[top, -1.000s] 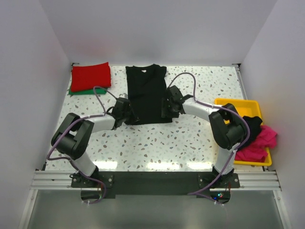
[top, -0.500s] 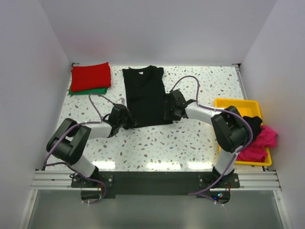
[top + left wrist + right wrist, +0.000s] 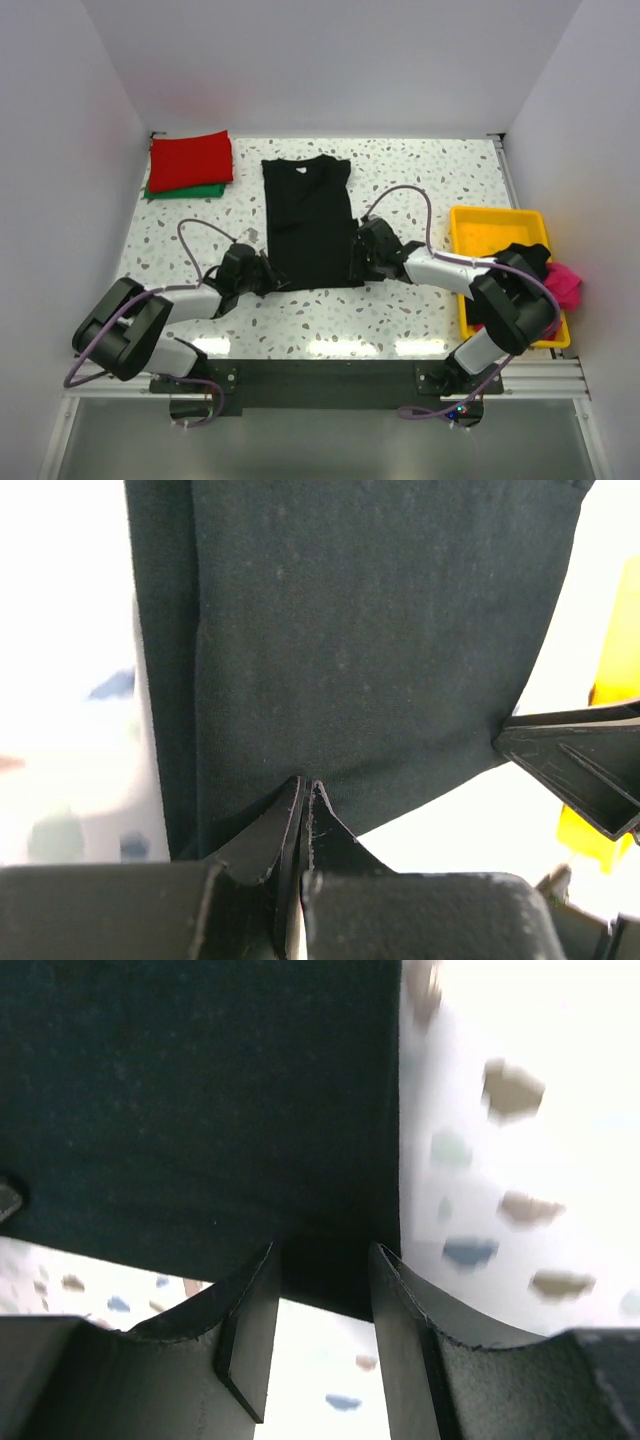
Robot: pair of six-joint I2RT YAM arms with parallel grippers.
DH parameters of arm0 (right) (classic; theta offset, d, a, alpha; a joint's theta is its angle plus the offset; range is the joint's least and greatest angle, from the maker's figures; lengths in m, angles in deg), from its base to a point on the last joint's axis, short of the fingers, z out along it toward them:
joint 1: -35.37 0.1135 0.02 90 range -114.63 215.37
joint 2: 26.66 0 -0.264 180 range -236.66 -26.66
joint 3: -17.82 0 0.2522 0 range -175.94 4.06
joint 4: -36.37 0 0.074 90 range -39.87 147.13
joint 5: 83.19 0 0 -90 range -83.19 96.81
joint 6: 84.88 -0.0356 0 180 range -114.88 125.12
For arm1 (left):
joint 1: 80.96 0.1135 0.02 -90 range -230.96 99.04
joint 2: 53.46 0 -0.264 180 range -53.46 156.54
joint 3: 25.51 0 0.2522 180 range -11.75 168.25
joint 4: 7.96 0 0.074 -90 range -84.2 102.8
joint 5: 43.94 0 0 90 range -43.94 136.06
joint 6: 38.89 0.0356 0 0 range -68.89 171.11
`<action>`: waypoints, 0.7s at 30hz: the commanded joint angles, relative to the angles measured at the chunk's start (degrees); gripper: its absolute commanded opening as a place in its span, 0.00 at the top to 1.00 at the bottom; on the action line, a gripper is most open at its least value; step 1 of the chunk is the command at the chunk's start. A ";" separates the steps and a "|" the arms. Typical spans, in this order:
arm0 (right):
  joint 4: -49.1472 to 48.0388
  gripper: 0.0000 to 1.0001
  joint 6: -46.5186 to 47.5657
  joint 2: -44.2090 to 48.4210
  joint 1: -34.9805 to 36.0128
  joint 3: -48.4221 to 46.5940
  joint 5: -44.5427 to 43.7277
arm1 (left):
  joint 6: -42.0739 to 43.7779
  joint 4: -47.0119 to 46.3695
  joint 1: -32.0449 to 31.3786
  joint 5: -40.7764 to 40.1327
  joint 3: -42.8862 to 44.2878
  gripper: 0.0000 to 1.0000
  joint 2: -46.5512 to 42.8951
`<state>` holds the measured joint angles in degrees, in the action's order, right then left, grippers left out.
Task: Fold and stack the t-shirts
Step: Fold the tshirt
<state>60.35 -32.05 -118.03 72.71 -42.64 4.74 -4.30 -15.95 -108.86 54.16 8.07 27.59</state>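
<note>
The black t-shirt (image 3: 308,220) lies at the middle of the table as a long strip, sleeves folded in, collar toward 12 o'clock and hem toward 6. Compared with a second ago it sits closer to the arm bases: both arms have drawn back and the whole strip has slid toward 6 o'clock, staying flat and straight. That likely gives room for the next fold, hem up toward the collar.

The left end effector (image 3: 270,279) is at the hem's 7 o'clock corner, closed tight on a small pucker of cloth. The right end effector (image 3: 356,262) is at the 5 o'clock corner; its jaws stand partly apart around the hem edge and have narrowed a little, not clamped as far as the wrist view shows.

A folded red t-shirt (image 3: 190,160) rests on a green t-shirt (image 3: 165,190) at 10 o'clock. At 4 o'clock a yellow tray (image 3: 500,225) holds a pink t-shirt (image 3: 560,285) and another black one (image 3: 530,258).

The table (image 3: 420,180) is pale speckled stone, brightly lit, enclosed by plain white walls (image 3: 330,70).
</note>
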 commanded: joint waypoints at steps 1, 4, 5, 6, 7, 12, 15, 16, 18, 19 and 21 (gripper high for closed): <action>7.80 0.55 -2.82 2.33 2.38 6.09 0.39 | -0.13 8.92 -1.01 0.07 -4.60 1.00 -3.17; 9.55 0.55 -2.91 5.23 3.09 6.71 0.57 | -0.04 12.77 -1.54 0.69 -5.31 1.00 -7.57; 10.51 0.55 -2.56 5.76 3.09 5.58 -0.21 | 0.48 14.36 -1.54 0.60 -4.18 1.00 -8.71; 12.87 0.55 -1.51 6.90 3.09 4.69 -0.92 | 1.62 16.12 -1.54 -0.53 -3.21 1.00 -10.90; 14.20 0.54 -1.07 7.26 3.09 3.64 -2.66 | 2.33 19.35 -1.54 -1.06 -1.98 1.00 -11.88; 18.17 0.54 1.66 8.41 0.98 -4.36 -7.43 | 5.75 21.67 -1.37 -5.19 6.19 0.93 -13.83; 17.03 0.54 2.71 6.39 -1.65 -8.22 -7.60 | 7.86 22.99 -0.49 -5.99 11.11 0.93 -8.91; 16.85 0.54 2.89 4.56 -2.36 -10.50 -7.95 | 8.30 22.64 -0.40 -6.25 12.69 0.93 -7.51; 16.24 0.55 3.07 2.26 -4.38 -12.53 -7.60 | 9.71 20.18 0.65 -6.16 14.02 0.94 -3.81; 15.63 0.56 2.98 0.42 -4.91 -13.93 -7.52 | 10.06 18.87 1.44 -6.25 15.07 0.94 -2.58; 14.57 0.61 3.07 -1.34 -6.05 -15.61 -6.90 | 10.42 17.12 2.76 -5.29 16.30 0.95 0.76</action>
<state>75.67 -30.10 -116.68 67.90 -55.36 -1.09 2.86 3.87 -108.03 49.83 21.86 24.95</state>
